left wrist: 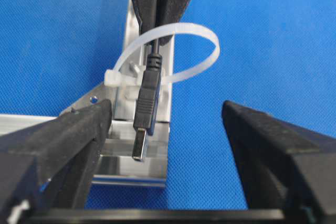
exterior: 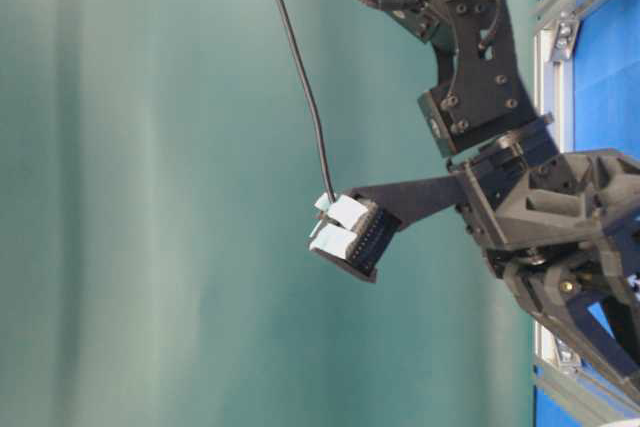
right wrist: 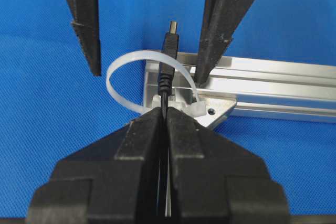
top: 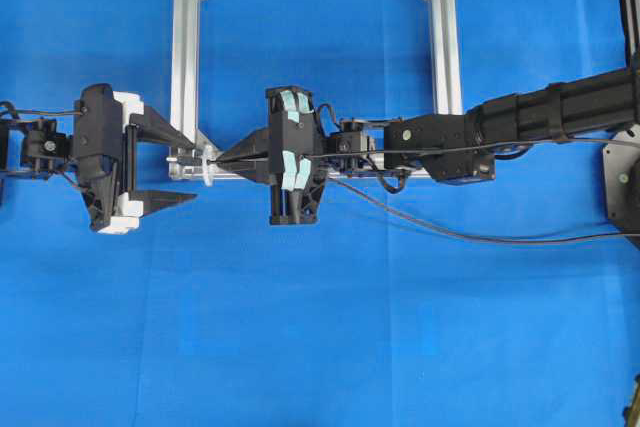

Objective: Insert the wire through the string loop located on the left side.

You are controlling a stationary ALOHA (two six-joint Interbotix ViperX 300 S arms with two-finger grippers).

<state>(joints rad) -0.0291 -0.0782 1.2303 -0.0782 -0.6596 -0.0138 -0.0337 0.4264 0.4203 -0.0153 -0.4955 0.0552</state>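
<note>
Frame (top: 185, 67): square aluminium, flat on the blue mat (top: 320, 347).
Right gripper (right wrist: 164, 116): my fingers clamped together on the wire (right wrist: 164, 85), just behind the plug.
Left gripper (left wrist: 168, 129): my fingers apart, one either side of the plug (left wrist: 146, 108), touching nothing.
Wire: thin, limp, light; sags if held far back.
String loop (left wrist: 194, 51): springy white ring at the frame's corner; plug already poking through.
Hold: I judge the stiff plug body best, not the cable.
</note>
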